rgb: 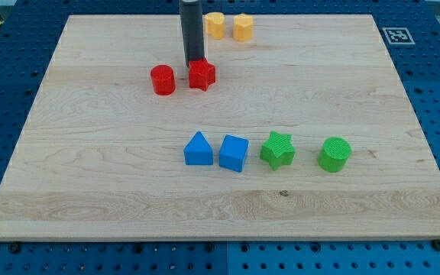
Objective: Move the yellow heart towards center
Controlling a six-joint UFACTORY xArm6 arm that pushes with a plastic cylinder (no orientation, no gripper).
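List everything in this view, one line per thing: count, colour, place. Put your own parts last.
yellow heart: one, yellow, top edge of the board, just right of the rod.
yellow block: one, yellow, shape unclear, beside the heart on its right.
red cylinder: one, red, upper left of centre.
red star: one, red, right of the red cylinder.
blue triangle block: one, blue, below centre.
blue cube: one, blue, right of the triangle block.
green star: one, green, right of the cube.
green cylinder: one, green, farthest right.
wooden board: one, light wood.
my tip: one, dark rod, at the red star's upper left edge.
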